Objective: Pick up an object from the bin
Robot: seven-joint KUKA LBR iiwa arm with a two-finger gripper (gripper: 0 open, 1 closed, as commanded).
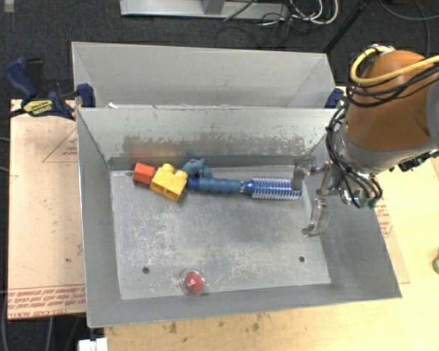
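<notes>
The grey metal bin (pixel 227 247) takes the middle of the frame. Along the upper edge of its floor, against the back wall, a few things lie in a row. An orange block (pixel 143 172) is at the left, and a yellow block (pixel 168 181) touches it. Next comes a blue brush (pixel 241 188) lying flat, its handle toward the yellow block and its bristle head toward the right. A small teal piece (pixel 194 168) sits by the handle end. A small red ball (pixel 193 281) lies alone near the lower edge of the floor, well apart from the row. The gripper (pixel 314 214) hangs low at the right side of the floor, just beside the bristle head. Whether it touches the brush I cannot tell. Above it, the arm's orange cover (pixel 388 115) is at the upper right.
</notes>
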